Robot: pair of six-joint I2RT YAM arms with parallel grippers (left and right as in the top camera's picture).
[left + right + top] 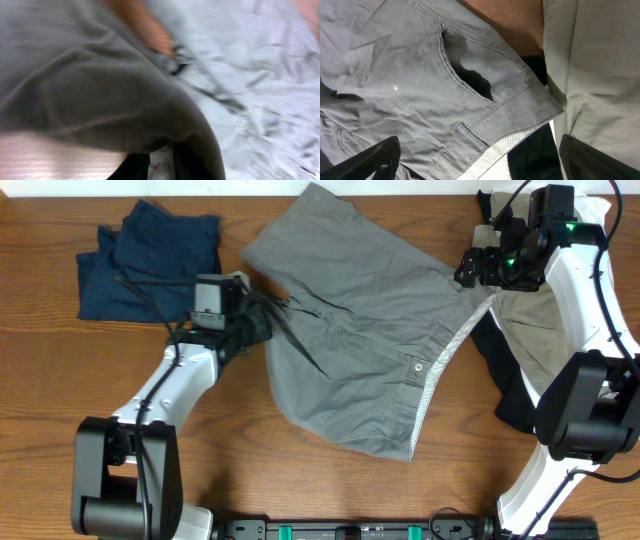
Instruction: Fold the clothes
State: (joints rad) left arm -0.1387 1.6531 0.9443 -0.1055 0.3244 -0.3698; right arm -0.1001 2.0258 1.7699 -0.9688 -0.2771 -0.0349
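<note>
Grey shorts (350,350) lie mid-tabletop, spread open and skewed. The waistband, with its snap (418,367), faces the right side, and the pale lining shows. No fold is made in them, so I judge their folding barely started.

Left hand (252,325) is at the shorts' left edge. Cloth is bunched over its fingers in the wrist view, so I can't tell if it is clamped or apart. Right hand (478,270) hovers over the waistband corner by the pocket, fingers wide apart, holding nothing.

Far left is a navy piece (150,260), folded into a rough rectangle. At far right, a khaki piece (530,320) lies on a black piece (512,395), both loose. All but the navy piece looks left to do.

The tabletop (300,480) is brown wood grain, otherwise bare. The room isn't visible.
</note>
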